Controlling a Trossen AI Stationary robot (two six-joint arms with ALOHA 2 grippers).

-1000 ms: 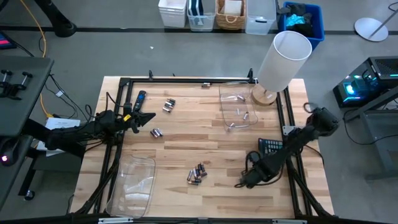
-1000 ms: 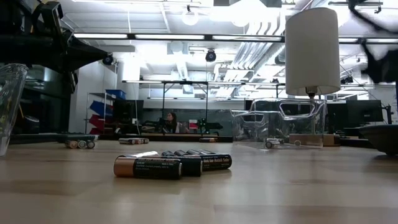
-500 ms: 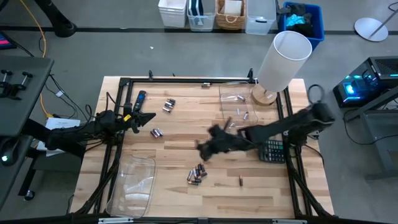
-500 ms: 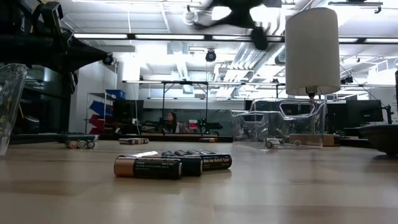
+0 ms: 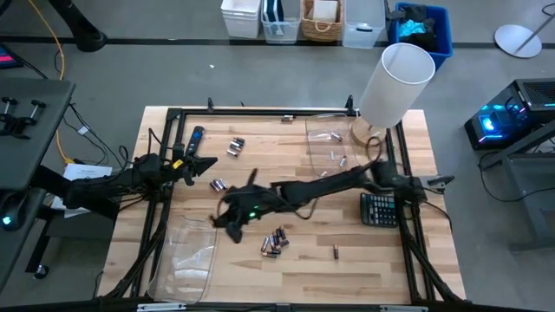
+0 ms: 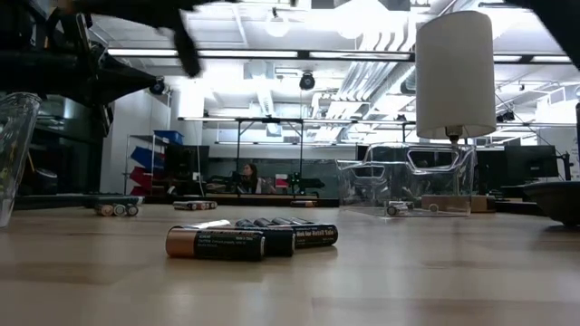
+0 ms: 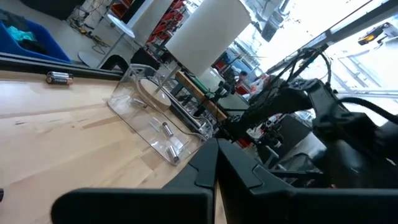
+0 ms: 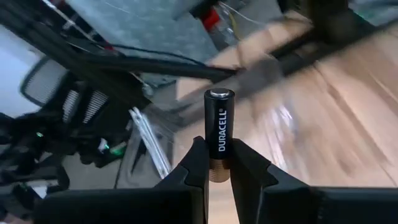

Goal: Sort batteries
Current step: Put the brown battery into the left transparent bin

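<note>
My right gripper (image 5: pixel 227 220) reaches over the table's middle left, just beyond the left clear tray (image 5: pixel 186 253), shut on a black battery with a copper-brown end (image 8: pixel 219 130). Loose batteries lie on the wood: a cluster (image 5: pixel 275 243) (image 6: pixel 249 240), a pair (image 5: pixel 218 185), a group (image 5: pixel 235 146) and a single one (image 5: pixel 336 252). Silvery batteries (image 5: pixel 336 159) lie in the right clear tray (image 5: pixel 314 139). My left gripper (image 5: pixel 205 163) (image 7: pixel 216 144) waits shut at the left edge. My right gripper pinches the battery's copper-brown end (image 8: pixel 218 169) between its two fingertips (image 8: pixel 198 163). The battery lies along the fingers and sticks out beyond them, flat silvery end (image 8: pixel 219 93) foremost. It is lifted clear of the table.
A white lamp (image 5: pixel 395 82) stands at the far right corner beside the right tray. A dark calculator (image 5: pixel 378 208) lies at the right edge, a black-and-blue remote (image 5: pixel 195 139) at the far left. Black frame rails (image 5: pixel 260 111) run around the table.
My right gripper has risen from the near right of the table and swept toward the left edge, across the middle. It has tipped from pointing down to nearly level and has rolled. A single battery lies on the wood where it stood.
</note>
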